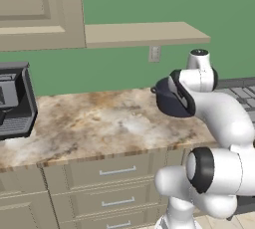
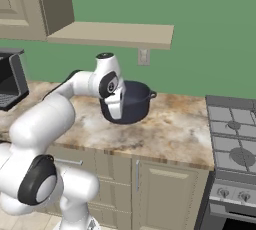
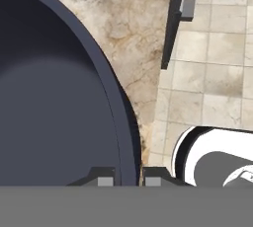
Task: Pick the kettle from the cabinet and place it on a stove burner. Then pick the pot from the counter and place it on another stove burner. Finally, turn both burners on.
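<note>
The dark navy pot (image 2: 131, 101) hangs slightly tilted just above the marbled counter (image 2: 170, 129). My gripper (image 2: 118, 113) is shut on its near rim. In the hand view the two fingertips straddle the pot (image 3: 54, 97) wall, the gripper (image 3: 129, 180) clamped over it. From the left side the pot (image 1: 167, 101) sits against the hand. The grey stove (image 2: 232, 139) stands to the right, with burners (image 2: 234, 125) under square grates. The beige cabinet (image 1: 40, 9) and its shelf board (image 1: 144, 34) are up on the wall. The kettle is out of view.
A dark appliance (image 1: 15, 101) stands on the counter's far left. A wall outlet (image 2: 144, 56) sits under the shelf. Stove knobs (image 2: 223, 192) line the range front. Drawers (image 1: 117, 171) run below the counter, and tiled floor (image 3: 212, 73) shows past its edge.
</note>
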{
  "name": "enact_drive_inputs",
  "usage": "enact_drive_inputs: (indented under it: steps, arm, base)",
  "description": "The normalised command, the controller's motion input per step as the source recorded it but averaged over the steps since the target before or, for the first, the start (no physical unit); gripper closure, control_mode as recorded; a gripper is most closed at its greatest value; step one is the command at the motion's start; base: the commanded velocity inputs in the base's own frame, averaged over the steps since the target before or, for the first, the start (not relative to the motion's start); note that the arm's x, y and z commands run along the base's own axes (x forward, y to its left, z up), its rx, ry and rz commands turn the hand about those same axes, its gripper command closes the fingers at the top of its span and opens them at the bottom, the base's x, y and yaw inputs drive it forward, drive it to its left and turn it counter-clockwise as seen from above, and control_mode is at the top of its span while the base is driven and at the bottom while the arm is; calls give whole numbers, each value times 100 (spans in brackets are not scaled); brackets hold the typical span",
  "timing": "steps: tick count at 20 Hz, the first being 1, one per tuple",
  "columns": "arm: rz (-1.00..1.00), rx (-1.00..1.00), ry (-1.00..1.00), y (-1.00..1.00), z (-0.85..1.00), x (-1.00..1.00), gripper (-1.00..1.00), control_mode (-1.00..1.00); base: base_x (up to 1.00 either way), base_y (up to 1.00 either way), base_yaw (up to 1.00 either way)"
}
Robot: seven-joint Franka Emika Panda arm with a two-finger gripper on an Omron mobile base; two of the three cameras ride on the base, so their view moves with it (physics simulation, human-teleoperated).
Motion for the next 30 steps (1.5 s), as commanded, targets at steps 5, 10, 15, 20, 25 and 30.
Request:
enact_drive_inputs:
  steps: [5, 10, 15, 20, 25, 30]
  arm:
    - [6, 0, 0, -25, 8, -31, 100, -100]
    - [4, 0, 0, -25, 11, -27, 100, -100]
    - [3, 1, -2, -37, 13, -20, 100, -100]
    - [0, 0, 0, -8, 1, -5, 100, -100]
    - [0, 0, -4, -2, 0, -18, 100, 100]
    - [0, 0, 0, 0, 0, 0, 100, 100]
  base:
    - [0, 0, 0]
    - [0, 0, 0]
    - [0, 0, 0]
    - [0, 0, 0]
    - [-12, -2, -1]
    - [-57, -27, -2]
